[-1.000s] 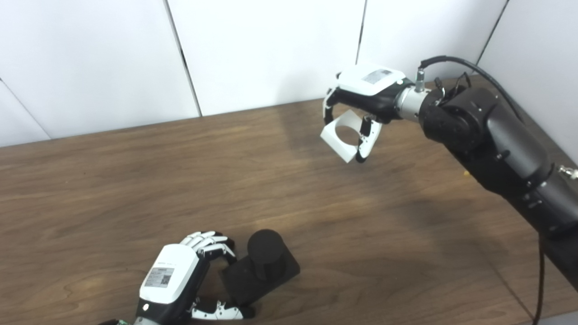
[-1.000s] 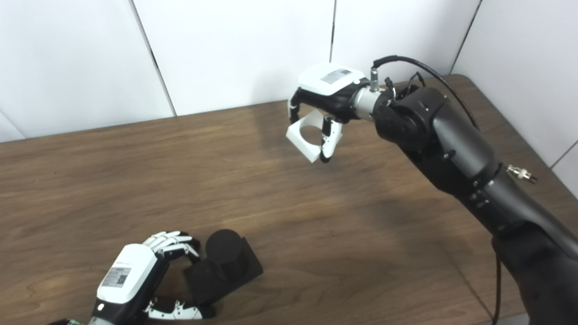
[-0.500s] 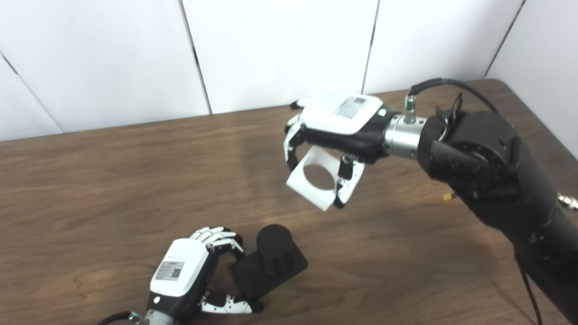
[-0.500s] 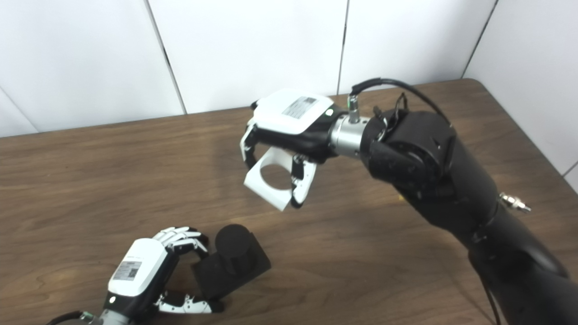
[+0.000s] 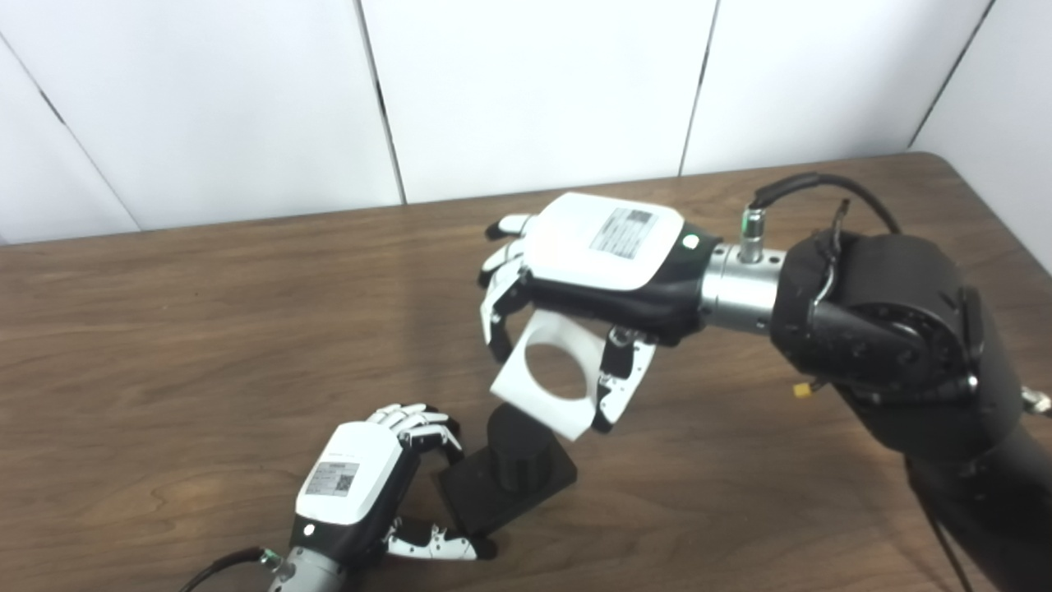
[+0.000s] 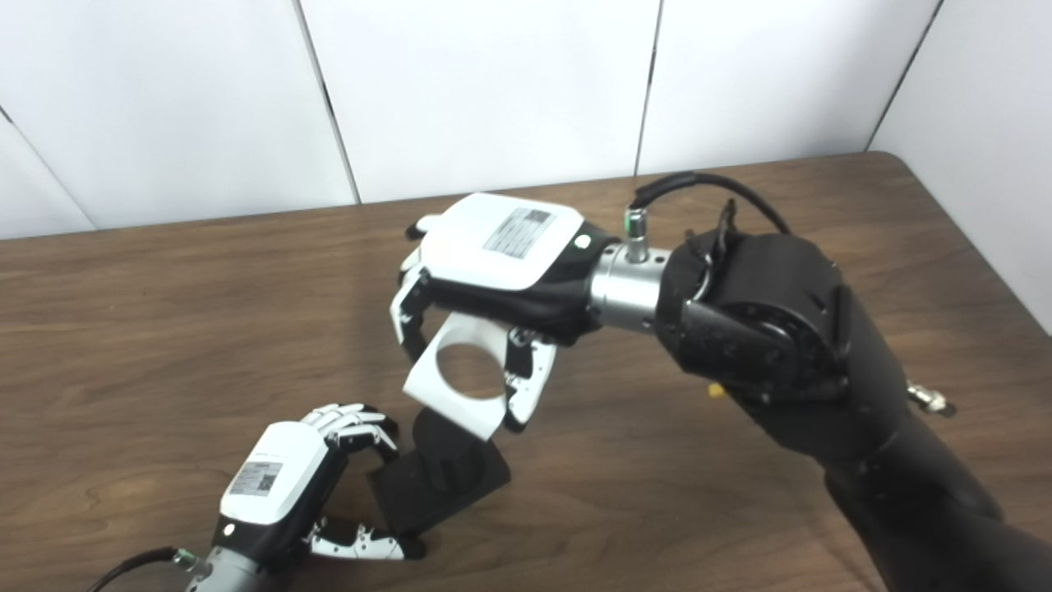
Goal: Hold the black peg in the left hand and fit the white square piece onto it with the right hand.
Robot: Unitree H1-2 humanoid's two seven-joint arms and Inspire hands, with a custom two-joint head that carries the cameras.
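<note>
The black peg [image 5: 518, 448] is a short cylinder on an oblong black base [image 5: 505, 492], resting on the wooden table. My left hand [image 5: 366, 481] is shut on the base's left side, fingers over its top edge and thumb along its near edge. My right hand [image 5: 588, 284] is shut on the white square piece [image 5: 549, 380], a flat plate with a round hole. The piece hangs tilted just above the peg, its lower edge overlapping the peg's top in both eye views. I cannot tell whether they touch.
The wooden table [image 5: 205, 329] runs back to white wall panels [image 5: 526, 82]. Its right edge shows at the far right [image 6: 970, 238]. My right forearm [image 5: 896, 329] spans the table's right half. A small yellow bit [image 5: 803, 392] lies under that arm.
My right hand has carried the white piece from right of centre toward me and left to just above the peg. The camera has shifted too. My left hand keeps its hold on the base.
</note>
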